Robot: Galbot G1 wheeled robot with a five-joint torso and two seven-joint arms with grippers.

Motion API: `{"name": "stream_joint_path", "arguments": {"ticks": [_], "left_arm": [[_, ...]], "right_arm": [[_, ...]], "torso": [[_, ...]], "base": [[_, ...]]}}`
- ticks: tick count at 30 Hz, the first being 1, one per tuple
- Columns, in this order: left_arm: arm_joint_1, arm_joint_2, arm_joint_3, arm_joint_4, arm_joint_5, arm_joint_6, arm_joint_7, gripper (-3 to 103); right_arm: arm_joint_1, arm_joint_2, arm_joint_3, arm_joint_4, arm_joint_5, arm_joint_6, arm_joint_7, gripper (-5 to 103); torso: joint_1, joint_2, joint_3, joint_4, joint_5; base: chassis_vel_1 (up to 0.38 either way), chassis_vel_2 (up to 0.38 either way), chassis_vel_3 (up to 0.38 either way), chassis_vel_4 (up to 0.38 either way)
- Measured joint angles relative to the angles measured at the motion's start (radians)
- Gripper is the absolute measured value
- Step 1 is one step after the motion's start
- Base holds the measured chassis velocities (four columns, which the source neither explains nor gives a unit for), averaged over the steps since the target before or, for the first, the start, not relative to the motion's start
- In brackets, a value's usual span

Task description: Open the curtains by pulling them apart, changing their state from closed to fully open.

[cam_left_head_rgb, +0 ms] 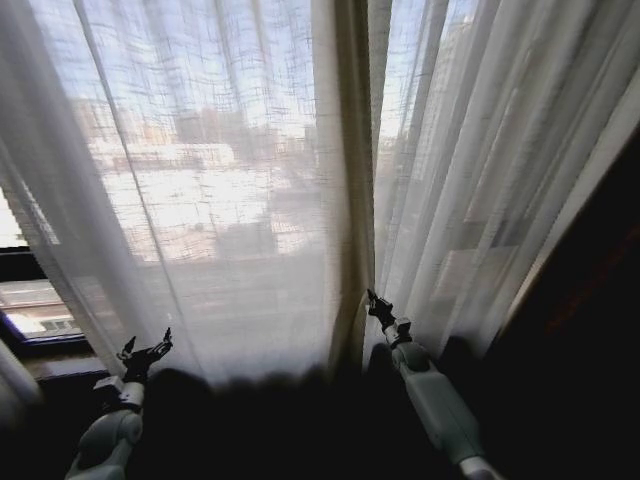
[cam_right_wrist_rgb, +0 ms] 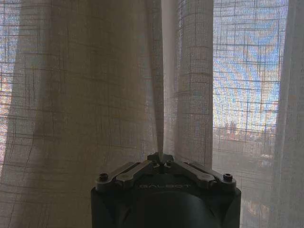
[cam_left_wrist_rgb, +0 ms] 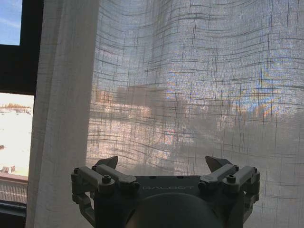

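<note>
the curtains [cam_left_head_rgb: 210, 190] hang across the window as two sheer white pleated panels; the left panel covers the wide middle and left of the head view, the right panel [cam_left_head_rgb: 480, 180] fills the right side; their inner edges meet at a bunched vertical fold just right of centre, so the pair is closed there; at the far left the left panel's outer edge stands clear of the dark window frame [cam_left_head_rgb: 25, 265], leaving a strip of bare glass; buildings show dimly through the weave.

left gripper [cam_left_head_rgb: 146, 350]: low at the left, in front of the lower part of the left panel near its outer edge; in the left wrist view the gripper [cam_left_wrist_rgb: 164, 164] has its fingers [cam_left_wrist_rgb: 108, 164] spread wide, with nothing between them; the fabric hangs just beyond the tips; whether it touches them cannot be told.

right gripper [cam_left_head_rgb: 377, 305]: raised at the centre seam, at the foot of the bunched fold; in the right wrist view the gripper [cam_right_wrist_rgb: 160, 157] has its fingers drawn together to a point, and a narrow pleat of the curtains [cam_right_wrist_rgb: 164, 95] rises straight out of that point; the fingers appear pinched on this fold, at the inner edge where the two panels meet.

a dark wall stands at the far right, beside the right panel.
</note>
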Motion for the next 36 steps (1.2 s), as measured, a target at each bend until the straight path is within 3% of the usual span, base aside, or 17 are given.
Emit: {"name": "stream_joint_path", "arguments": {"ticks": [9,27,34,36], "left_arm": [[0.000,0.000,0.000,0.000,0.000,0.000,0.000,100],[0.000,0.000,0.000,0.000,0.000,0.000,0.000,100],[0.000,0.000,0.000,0.000,0.000,0.000,0.001,100],[0.000,0.000,0.000,0.000,0.000,0.000,0.000,100]], "right_arm": [[-0.008,-0.008,0.006,0.011,0.010,-0.006,0.013,0],[-0.007,-0.013,0.013,0.001,0.019,0.014,0.017,0],[-0.001,-0.009,0.009,-0.003,-0.001,0.049,0.019,0],[-0.001,-0.011,0.010,-0.004,-0.021,0.043,0.031,0]], "torso": [[0.000,0.000,0.000,0.0006,0.0000],[0.000,0.000,0.000,-0.0005,0.0003],[0.000,0.000,0.000,0.0002,0.0006],[0.000,0.000,0.000,0.0010,-0.0014]], "base": [[-0.347,-0.096,0.348,0.112],[-0.322,-0.338,0.320,0.327],[-0.083,-0.085,0.092,0.036],[0.000,0.000,0.000,0.000]]}}
